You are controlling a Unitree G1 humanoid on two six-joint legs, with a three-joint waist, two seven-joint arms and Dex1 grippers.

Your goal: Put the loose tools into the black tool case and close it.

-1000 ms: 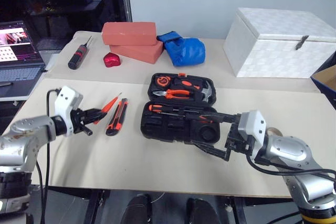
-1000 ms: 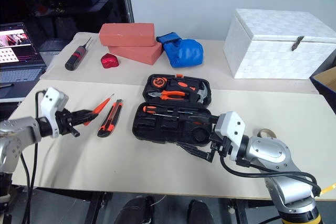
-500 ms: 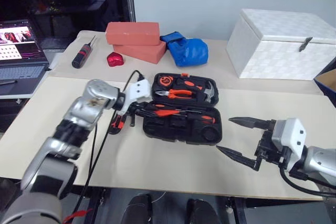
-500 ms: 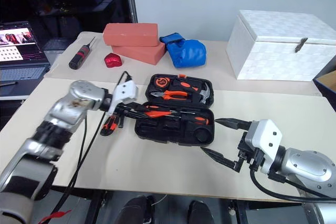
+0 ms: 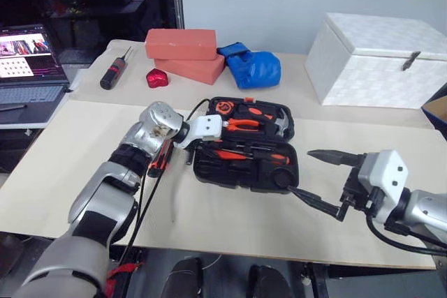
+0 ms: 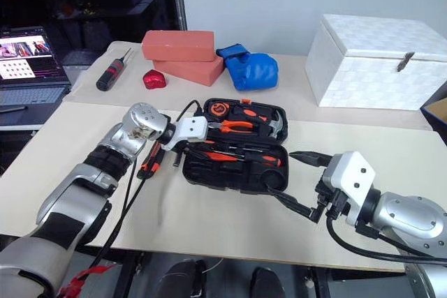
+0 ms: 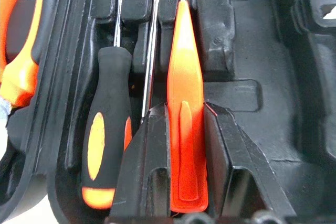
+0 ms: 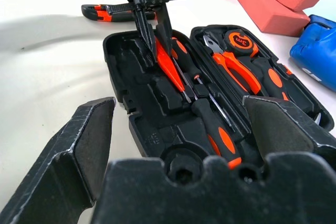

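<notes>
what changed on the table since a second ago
The left hand, shut on the slim orange screwdriver, swung from the table's left side to over the open black tool case. The right hand, open, drew back from the case. The utility knife stayed on the table.

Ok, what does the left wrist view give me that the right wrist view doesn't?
Left wrist view alone: close-up of the left gripper shut on the slim orange screwdriver, its tip toward a moulded slot.

Right wrist view alone: the utility knife on the table beside the case, the open right gripper.

Both: the black tool case, the pliers and a stowed orange-and-black screwdriver.
</notes>
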